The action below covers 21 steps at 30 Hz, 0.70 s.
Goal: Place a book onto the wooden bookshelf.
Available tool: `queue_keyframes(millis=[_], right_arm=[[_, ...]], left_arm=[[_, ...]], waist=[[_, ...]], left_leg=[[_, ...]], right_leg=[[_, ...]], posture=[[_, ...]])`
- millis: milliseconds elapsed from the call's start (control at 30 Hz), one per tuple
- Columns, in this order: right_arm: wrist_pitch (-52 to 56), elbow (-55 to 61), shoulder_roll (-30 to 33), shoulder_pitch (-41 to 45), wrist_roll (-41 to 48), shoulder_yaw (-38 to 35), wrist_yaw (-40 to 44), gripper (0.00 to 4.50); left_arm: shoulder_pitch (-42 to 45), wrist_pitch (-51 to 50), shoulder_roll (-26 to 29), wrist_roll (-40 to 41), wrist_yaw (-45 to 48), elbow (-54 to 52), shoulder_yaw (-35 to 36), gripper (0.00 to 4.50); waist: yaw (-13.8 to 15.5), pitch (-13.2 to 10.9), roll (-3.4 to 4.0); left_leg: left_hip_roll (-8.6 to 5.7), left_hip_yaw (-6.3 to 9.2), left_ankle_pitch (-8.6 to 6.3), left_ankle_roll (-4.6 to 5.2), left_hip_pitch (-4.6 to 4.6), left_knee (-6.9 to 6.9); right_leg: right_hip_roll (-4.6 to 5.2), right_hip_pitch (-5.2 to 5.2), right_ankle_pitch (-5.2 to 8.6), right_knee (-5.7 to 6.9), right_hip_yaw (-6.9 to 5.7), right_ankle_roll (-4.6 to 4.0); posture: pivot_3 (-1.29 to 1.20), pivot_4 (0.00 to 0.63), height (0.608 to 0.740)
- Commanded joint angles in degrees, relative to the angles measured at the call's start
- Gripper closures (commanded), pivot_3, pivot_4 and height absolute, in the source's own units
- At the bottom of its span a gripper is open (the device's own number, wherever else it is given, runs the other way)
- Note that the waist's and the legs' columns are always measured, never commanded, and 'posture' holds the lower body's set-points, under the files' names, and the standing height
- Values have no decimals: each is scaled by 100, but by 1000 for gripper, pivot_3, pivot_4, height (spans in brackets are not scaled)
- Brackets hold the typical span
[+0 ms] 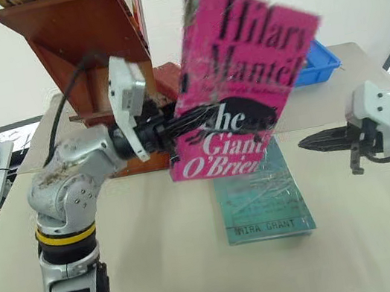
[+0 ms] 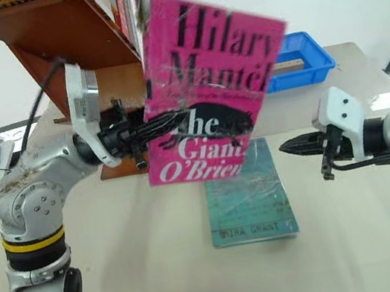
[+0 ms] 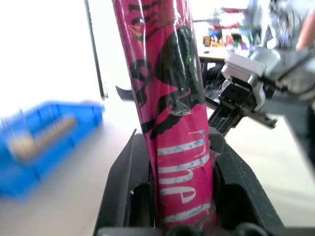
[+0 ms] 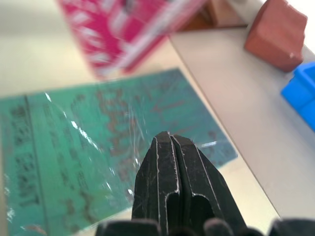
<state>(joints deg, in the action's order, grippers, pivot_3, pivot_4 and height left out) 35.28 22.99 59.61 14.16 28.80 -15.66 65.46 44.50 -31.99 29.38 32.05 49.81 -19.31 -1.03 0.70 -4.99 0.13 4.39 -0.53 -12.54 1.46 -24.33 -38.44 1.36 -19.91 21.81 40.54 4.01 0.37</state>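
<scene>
Clearly lifted off the table [image 1: 162, 258], the book [image 1: 240, 77] stands nearly upright in the air, its bright pink cover with the black and white lettering facing the head camera and leaning a little to the right at the top. The left gripper [image 1: 209, 119] reaches in from the left side and its two black fingers are clamped on the lower middle of the book, one on each face, as the left wrist view shows with the pink cover pinched between the finger pads [image 3: 123, 182]. Behind and to the left of the raised book stands the wooden bookshelf [image 1: 78, 38], with its slanted reddish-brown side panel. Flat on the table just below the pink book lies a teal-green book [image 1: 261, 198] in a shiny wrapper. The right gripper [image 1: 311, 142] hangs above the table to the right of both books, pointing toward them, its fingers pressed together and holding nothing. A blue plastic tray [image 1: 320, 63] sits at the far right of the table.
</scene>
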Motion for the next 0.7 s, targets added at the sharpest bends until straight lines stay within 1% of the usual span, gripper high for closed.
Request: queue_keyframes(millis=[33, 133, 267, 367, 467, 567, 700], right_arm=[[291, 339, 58, 435, 505, -312, -217, 4500], [462, 403, 20, 826, 756, -218, -396, 4500], [552, 321, -171, 1546, 886, 20, -788, 4500], [565, 186, -348, 2047, 848, 270, -1020, 4500], [518, 89, -459, 2339, 800, 518, -1064, 4500], [485, 32, -562, 2507, 784, 700, -1061, 4500], [462, -22, -615, 2621, 769, 814, -1072, 4500]], left_arm=[[655, 2260, 539, -1581, 345, 624, -266, 3797], [997, 3986, 1093, -2600, 626, 1549, -538, 3797], [1128, 5167, 1824, -3317, 948, 2562, -677, 3797], [1177, 5673, 2246, -3780, 948, 3161, -727, 3797], [1221, 6051, 2498, -4169, 817, 3712, -771, 3797], [1228, 6331, 2601, -4532, 657, 4158, -860, 3797], [1160, 6355, 2700, -4813, 660, 4462, -927, 3797]], waist=[[-15, -13, 6], [-22, -15, 13], [-11, -22, 19], [-12, -38, 11], [11, -43, 12], [32, -40, 18], [28, -38, 20]], left_leg=[[-1, 1, 1, -1, 3, 6], [-6, 5, 3, -3, 10, 24], [-4, 5, 3, -2, 8, 35], [-2, 8, 4, -2, 2, 35], [0, 10, 4, -2, 2, 34], [1, 10, 3, -2, 3, 33], [3, 7, 3, -2, 2, 32]], right_leg=[[-3, -1, -1, -1, 5, 0], [-6, 0, -5, -12, 15, -2], [-7, -10, -9, -26, 14, 4], [-10, -24, -15, -22, 13, 9], [-9, -34, -15, -21, 9, 10], [-6, -48, -14, -22, 1, 12], [-4, -52, -13, -12, -3, 13]], posture=[[0, 150, 637], [0, 150, 637], [0, 150, 637], [0, 150, 637], [0, 150, 637], [0, 150, 637], [0, 150, 637]])
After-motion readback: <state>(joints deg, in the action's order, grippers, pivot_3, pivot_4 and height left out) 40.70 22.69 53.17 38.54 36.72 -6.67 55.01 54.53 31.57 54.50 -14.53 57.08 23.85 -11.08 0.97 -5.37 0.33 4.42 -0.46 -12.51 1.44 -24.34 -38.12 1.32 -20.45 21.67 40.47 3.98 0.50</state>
